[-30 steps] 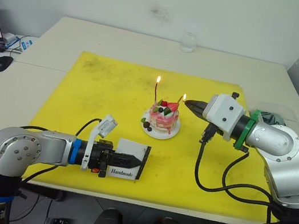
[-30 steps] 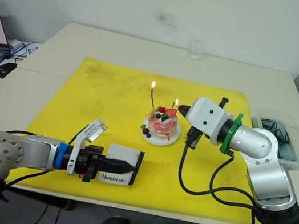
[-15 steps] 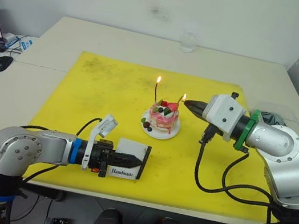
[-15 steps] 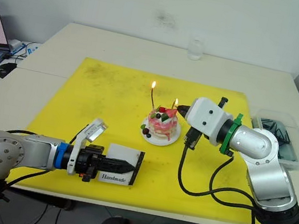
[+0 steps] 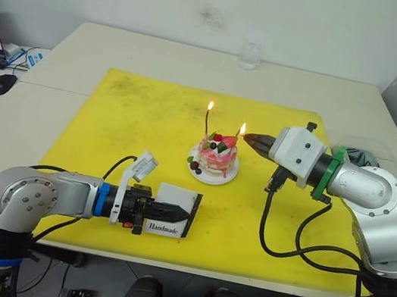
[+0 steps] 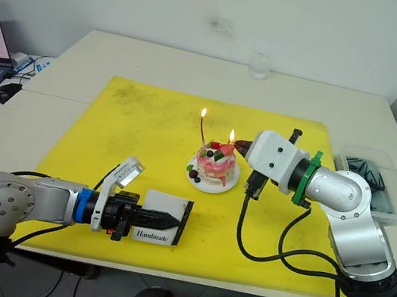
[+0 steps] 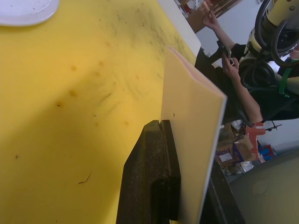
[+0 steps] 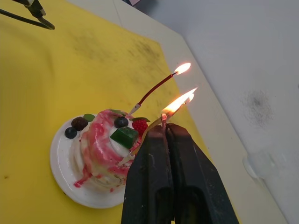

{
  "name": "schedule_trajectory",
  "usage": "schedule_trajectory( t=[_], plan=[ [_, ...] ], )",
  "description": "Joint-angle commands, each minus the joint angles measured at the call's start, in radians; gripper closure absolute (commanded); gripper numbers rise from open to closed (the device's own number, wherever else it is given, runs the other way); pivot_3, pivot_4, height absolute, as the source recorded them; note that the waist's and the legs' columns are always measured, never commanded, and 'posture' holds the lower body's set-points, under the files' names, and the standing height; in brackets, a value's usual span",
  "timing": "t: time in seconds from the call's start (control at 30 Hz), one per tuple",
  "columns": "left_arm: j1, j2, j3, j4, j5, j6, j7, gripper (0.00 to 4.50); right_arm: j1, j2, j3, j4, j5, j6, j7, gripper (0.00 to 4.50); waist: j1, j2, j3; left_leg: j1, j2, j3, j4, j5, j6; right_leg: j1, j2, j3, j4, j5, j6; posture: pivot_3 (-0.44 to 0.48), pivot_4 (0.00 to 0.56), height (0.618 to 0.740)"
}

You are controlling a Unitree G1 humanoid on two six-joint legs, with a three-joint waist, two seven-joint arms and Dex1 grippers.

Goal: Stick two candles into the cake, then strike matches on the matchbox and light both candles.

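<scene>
The right gripper (image 8: 164, 130) has its jaws clenched on a burning match (image 8: 163, 118), whose long axis runs straight out from the jaws' tips toward the cake (image 5: 216, 157). The reddish candle (image 8: 154, 89), lit, leans away beyond the jaws. The left gripper (image 5: 186, 212) grasps the matchbox (image 5: 170, 220) edgewise, lengthwise along its jaws above the yellow mat (image 5: 128, 113).

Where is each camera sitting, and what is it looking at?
Head eyes: up on the head, looking down over both arms, the yellow mat and the cake.
Left wrist: behind the left gripper, which pinches the matchbox.
Right wrist: behind the right gripper, which holds a burning match.
Shared: the right wrist view also sees the cake.
</scene>
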Motion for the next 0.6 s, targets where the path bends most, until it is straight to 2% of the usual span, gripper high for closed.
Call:
schedule_trajectory(
  t=[0.03,0.43,0.6],
  plan=[
    [-0.014,-0.008,0.002,-0.023,-0.003,0.003,-0.012,4.50,-0.009,0.002,-0.034,-0.029,0.005,-0.014,-0.014,4.47,0.000,0.000,0.000,0.000,0.000,0.000,0.000,0.000,0.000,0.000,0.000,0.000,0.000,0.000,0.000,0.000,0.150,0.740],
    [-0.013,-0.016,0.005,-0.024,-0.006,0.008,-0.009,4.50,-0.013,0.002,-0.034,-0.028,0.010,0.000,-0.011,4.47,0.000,0.000,0.000,0.000,0.000,0.000,0.000,0.000,0.000,0.000,0.000,0.000,0.000,0.000,0.000,0.000,0.150,0.740],
    [-0.021,-0.060,0.026,-0.020,-0.056,0.021,0.023,4.50,0.019,-0.047,-0.068,-0.062,0.055,0.053,0.034,4.47,0.002,0.000,0.000,0.000,0.000,0.000,0.000,0.000,0.000,0.000,0.000,0.000,0.000,0.000,0.000,0.000,0.150,0.740]
  ],
)
